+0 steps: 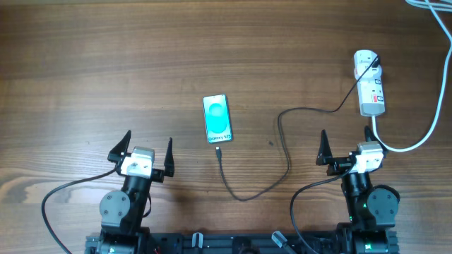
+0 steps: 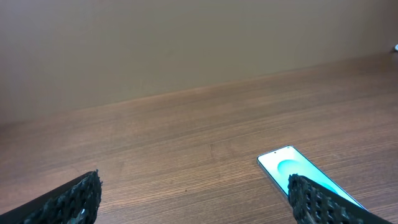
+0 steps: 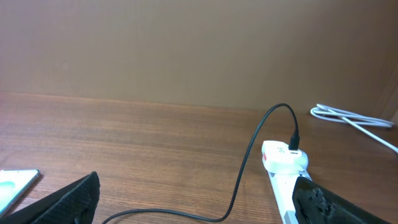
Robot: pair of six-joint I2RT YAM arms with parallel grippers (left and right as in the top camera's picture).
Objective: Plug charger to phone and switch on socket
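Observation:
The phone (image 1: 217, 118) lies face up mid-table, teal screen lit, dark text at its near end. It also shows in the left wrist view (image 2: 292, 169), partly behind my right finger. The charger cable (image 1: 282, 152) runs from the socket (image 1: 369, 83) at the far right in a loop, its connector tip (image 1: 218, 150) lying just below the phone, apart from it. In the right wrist view the cable (image 3: 249, 162) rises to an adapter on the socket (image 3: 283, 158). My left gripper (image 1: 140, 152) and right gripper (image 1: 347, 146) are both open and empty near the front edge.
A thick white cable (image 1: 424, 137) runs from the socket's near end round to the far right corner; it shows in the right wrist view (image 3: 348, 116) too. A brown wall stands behind the wooden table (image 1: 106, 70).

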